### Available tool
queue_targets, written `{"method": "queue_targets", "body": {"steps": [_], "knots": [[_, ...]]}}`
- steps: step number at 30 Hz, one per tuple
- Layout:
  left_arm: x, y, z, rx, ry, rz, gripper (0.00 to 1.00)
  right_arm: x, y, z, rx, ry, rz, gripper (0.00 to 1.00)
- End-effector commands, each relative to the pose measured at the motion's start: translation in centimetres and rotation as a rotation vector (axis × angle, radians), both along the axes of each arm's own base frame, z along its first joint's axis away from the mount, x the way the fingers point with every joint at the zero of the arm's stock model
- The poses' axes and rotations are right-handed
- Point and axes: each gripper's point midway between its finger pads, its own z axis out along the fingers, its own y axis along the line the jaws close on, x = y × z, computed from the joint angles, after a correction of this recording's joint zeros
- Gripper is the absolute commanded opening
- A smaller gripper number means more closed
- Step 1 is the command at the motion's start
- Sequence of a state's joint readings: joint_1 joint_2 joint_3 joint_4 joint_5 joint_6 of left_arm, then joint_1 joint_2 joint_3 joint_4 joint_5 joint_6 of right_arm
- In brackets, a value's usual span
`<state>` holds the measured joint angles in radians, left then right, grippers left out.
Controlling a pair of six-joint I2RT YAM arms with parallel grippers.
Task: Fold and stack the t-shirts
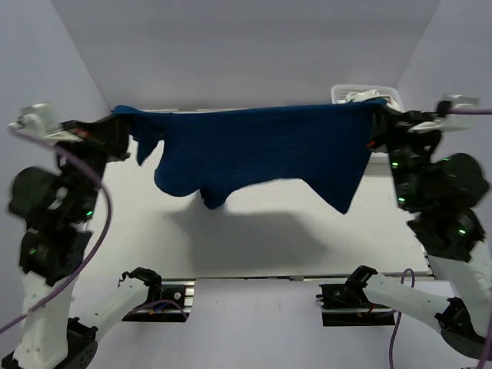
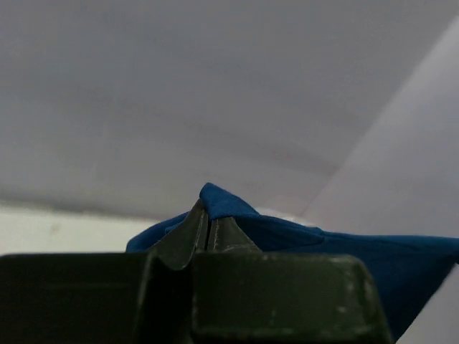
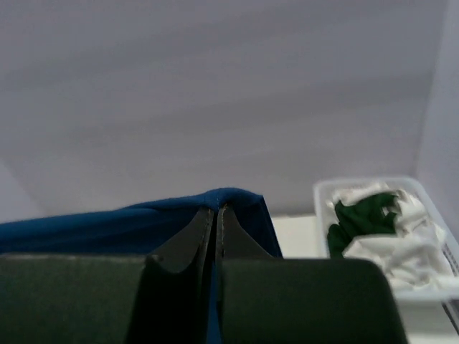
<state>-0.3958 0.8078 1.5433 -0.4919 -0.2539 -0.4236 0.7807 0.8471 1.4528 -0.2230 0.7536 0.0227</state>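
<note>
A white table (image 1: 131, 238) is filling the middle of the top view. Pale grey-lilac walls (image 1: 231, 46) are closing it in at the back and on both sides. A soft shadow (image 1: 254, 231) is lying on the tabletop near the centre of the frame. At the upper right, against the back wall, a white mesh basket (image 1: 342, 92) is sitting at the table's far corner. In the right wrist view it is holding a crumpled dark green t-shirt (image 3: 362, 215) bedded among white t-shirts (image 3: 401, 247), which are too bunched to count.

The royal blue t-shirt (image 1: 261, 150) is hanging clear above the table. Its top edge is stretching in a nearly straight line across the upper part of the frame between the two arms, and its lower edge is drooping unevenly, with what may be a sleeve dangling at the left. The left gripper (image 1: 117, 117) is pinching the shirt's upper-left corner, its fingers closed tight with a fold of blue cloth poking up at the tips. The right gripper (image 1: 379, 110) is clamping the upper-right corner just in front of the basket, its fingers likewise pressing together on the fabric's edge.
</note>
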Motion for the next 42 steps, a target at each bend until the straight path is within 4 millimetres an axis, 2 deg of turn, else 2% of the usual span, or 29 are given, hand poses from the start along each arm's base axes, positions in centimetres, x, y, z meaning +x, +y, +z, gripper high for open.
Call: {"method": "queue_targets", "body": {"steps": [1, 4, 6, 7, 11, 14, 16, 17, 19, 20, 21, 23, 24, 25, 26, 27, 28, 29, 30, 31, 32, 33, 34, 35, 36, 37, 38, 40, 42], "knots": [[-8.3, 0.9, 9.0, 0.035, -0.333, -0.098, 0.00, -4.4, -1.8, 6.6, -0.013, -0.169, 0.110, 0.00], [-12.7, 0.7, 11.7, 0.090, -0.453, -0.173, 0.00, -7.3, -1.5, 9.1, -0.018, -0.251, 0.236, 0.00], [-14.2, 0.6, 12.7, 0.099, -0.485, -0.202, 0.00, -8.1, -1.2, 9.5, -0.030, -0.260, 0.282, 0.00], [-16.4, 1.3, 13.8, 0.105, -0.528, -0.205, 0.00, -9.3, -1.2, 10.3, -0.033, -0.288, 0.326, 0.00], [-18.1, 1.6, 15.3, 0.106, -0.564, -0.218, 0.00, -11.2, -1.8, 11.3, 0.007, -0.337, 0.372, 0.00], [-16.6, 1.9, 15.1, 0.090, -0.530, -0.180, 0.00, -10.2, -1.9, 10.6, 0.008, -0.316, 0.327, 0.00], [-14.3, 2.1, 14.4, 0.082, -0.483, -0.130, 0.00, -8.7, -1.5, 9.6, 0.007, -0.284, 0.290, 0.00], [-12.1, 1.6, 13.8, 0.086, -0.436, -0.115, 0.00, -7.5, -1.8, 9.2, 0.024, -0.261, 0.234, 0.00], [-8.5, 0.6, 11.5, 0.106, -0.341, -0.103, 0.00, -4.6, -0.1, 6.6, -0.002, -0.190, 0.191, 0.00], [-7.4, 0.4, 11.0, 0.104, -0.330, -0.091, 0.00, -3.3, -0.9, 6.2, 0.037, -0.168, 0.104, 0.00], [-3.1, -0.3, 7.8, 0.120, -0.222, -0.053, 0.00, -0.9, 0.7, 2.9, -0.009, -0.093, 0.075, 0.00], [1.3, -0.6, 4.0, 0.123, -0.093, 0.016, 0.00, 2.0, 1.5, 0.2, -0.021, -0.025, -0.018, 0.00], [4.7, 0.1, -0.1, 0.141, 0.029, 0.115, 0.00, 5.1, 3.2, -4.5, -0.090, 0.069, -0.079, 0.00], [7.6, -0.6, -3.3, 0.156, 0.120, 0.145, 0.00, 6.3, 3.5, -6.5, -0.105, 0.111, -0.115, 0.00], [10.1, -0.7, -8.2, 0.179, 0.236, 0.175, 0.00, 7.5, 4.1, -9.3, -0.103, 0.160, -0.138, 0.00], [11.5, -0.3, -11.5, 0.188, 0.321, 0.227, 0.00, 10.2, 5.1, -14.4, -0.137, 0.262, -0.169, 0.00], [12.7, -0.5, -14.4, 0.206, 0.383, 0.234, 0.00, 11.1, 5.7, -16.6, -0.112, 0.305, -0.161, 0.00], [14.4, -1.3, -20.1, 0.232, 0.497, 0.231, 0.00, 11.9, 6.0, -19.8, -0.135, 0.363, -0.162, 0.00], [15.4, -1.6, -22.2, 0.228, 0.529, 0.219, 0.00, 13.2, 6.9, -23.7, -0.168, 0.439, -0.127, 0.00], [16.2, -2.2, -24.6, 0.239, 0.569, 0.210, 0.17, 14.5, 7.0, -26.5, -0.143, 0.497, -0.141, 0.00], [17.1, -1.7, -27.6, 0.240, 0.628, 0.236, 0.25, 15.5, 6.8, -29.6, -0.168, 0.566, -0.153, 0.00], [18.8, -1.6, -31.7, 0.278, 0.723, 0.246, 0.38, 15.9, 7.7, -31.1, -0.172, 0.600, -0.104, 0.00], [19.6, -1.4, -33.5, 0.299, 0.778, 0.258, 0.79, 16.5, 8.5, -33.6, -0.181, 0.662, -0.082, 0.06], [20.9, -1.5, -33.4, 0.310, 0.794, 0.276, 0.90, 17.7, 8.2, -35.3, -0.190, 0.717, -0.100, 0.23], [21.7, -1.2, -34.7, 0.329, 0.845, 0.288, 1.00, 17.4, 8.4, -37.0, -0.208, 0.785, -0.090, 0.38], [21.9, -0.7, -38.1, 0.380, 0.965, 0.297, 1.00, 17.9, 8.6, -38.5, -0.242, 0.847, -0.099, 0.52], [23.0, -0.8, -37.1, 0.367, 0.952, 0.312, 1.00, 18.3, 8.7, -38.0, -0.234, 0.846, -0.111, 0.60], [23.2, -1.2, -37.4, 0.367, 0.964, 0.294, 1.00, 18.2, 8.6, -38.0, -0.244, 0.857, -0.117, 0.84], [23.0, -1.8, -37.1, 0.345, 0.941, 0.252, 1.00, 17.9, 8.9, -37.7, -0.216, 0.840, -0.088, 0.90]]}}
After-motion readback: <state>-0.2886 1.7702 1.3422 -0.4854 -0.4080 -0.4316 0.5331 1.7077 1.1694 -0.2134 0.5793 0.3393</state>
